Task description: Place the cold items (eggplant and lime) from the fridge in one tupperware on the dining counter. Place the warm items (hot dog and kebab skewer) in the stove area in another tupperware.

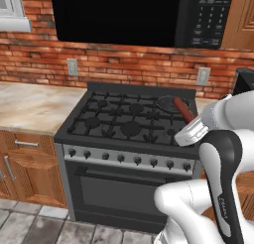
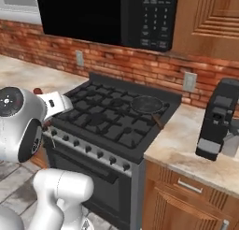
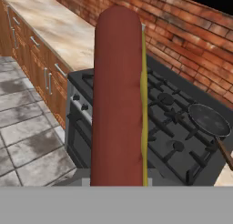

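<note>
The hot dog (image 3: 119, 95) stands tall in the hand view, a long red-brown cylinder running from six o'clock up to twelve, with a thin yellow stripe down its three o'clock edge; its lower end is pinched in the claw (image 1: 182, 115), whose jaws are nearly closed on it. In the left base view the same sausage pokes up toward eleven o'clock from the white hand, hanging above the stove (image 1: 130, 120) at its four o'clock corner, well short of the dark frying pan (image 1: 171, 103). It looks light and somewhat soft, smooth-skinned and probably a little slippery, so held by one end it may swing or slide; a hold nearer the middle, across its width, would likely sit steadier. It should not break, though a hard squeeze could dent it. The pan lies at three o'clock in the hand view, its brown handle pointing toward five. The bench (image 1: 31, 105) stretches away at nine o'clock of the stove in the left base view. The microwave (image 2: 149, 19) keypad carries small pale markings too blurred to read, and the black coffee machine (image 2: 219, 118) shows no legible label.
</note>
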Tool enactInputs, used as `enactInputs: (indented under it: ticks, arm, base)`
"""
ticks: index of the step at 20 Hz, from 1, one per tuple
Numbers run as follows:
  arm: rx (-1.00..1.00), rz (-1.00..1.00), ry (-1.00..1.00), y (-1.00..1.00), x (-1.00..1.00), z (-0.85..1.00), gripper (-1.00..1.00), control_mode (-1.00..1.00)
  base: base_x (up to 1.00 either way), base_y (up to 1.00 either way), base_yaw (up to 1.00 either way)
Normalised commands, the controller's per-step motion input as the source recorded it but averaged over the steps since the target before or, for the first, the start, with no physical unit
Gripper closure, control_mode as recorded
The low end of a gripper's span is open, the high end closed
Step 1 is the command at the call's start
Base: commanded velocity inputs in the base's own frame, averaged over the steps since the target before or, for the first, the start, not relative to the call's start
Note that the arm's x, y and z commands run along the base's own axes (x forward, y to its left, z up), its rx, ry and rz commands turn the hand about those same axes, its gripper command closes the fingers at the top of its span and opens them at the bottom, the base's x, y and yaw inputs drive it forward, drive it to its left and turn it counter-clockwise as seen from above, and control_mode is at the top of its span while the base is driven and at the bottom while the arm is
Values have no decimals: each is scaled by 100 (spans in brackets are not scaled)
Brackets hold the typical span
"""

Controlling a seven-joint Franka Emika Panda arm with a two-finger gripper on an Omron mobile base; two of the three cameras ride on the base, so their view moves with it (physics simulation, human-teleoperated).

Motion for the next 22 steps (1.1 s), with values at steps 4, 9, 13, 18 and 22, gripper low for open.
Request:
enactInputs:
  ticks: [4, 9, 13, 18, 22]
  arm:
    - [0, 0, 0, 0, 0, 0, 100, 100]
    - [0, 0, 0, 0, 0, 0, 100, 100]
    - [0, 0, 0, 0, 0, 0, 100, 100]
    - [0, 0, 0, 0, 0, 0, 100, 100]
    - [0, 0, 0, 0, 0, 0, 100, 100]
  base:
    - [-49, -78, 57]
    - [-85, -64, 43]
    - [-90, -52, 41]
    - [-80, -21, 43]
    - [-71, 2, 43]
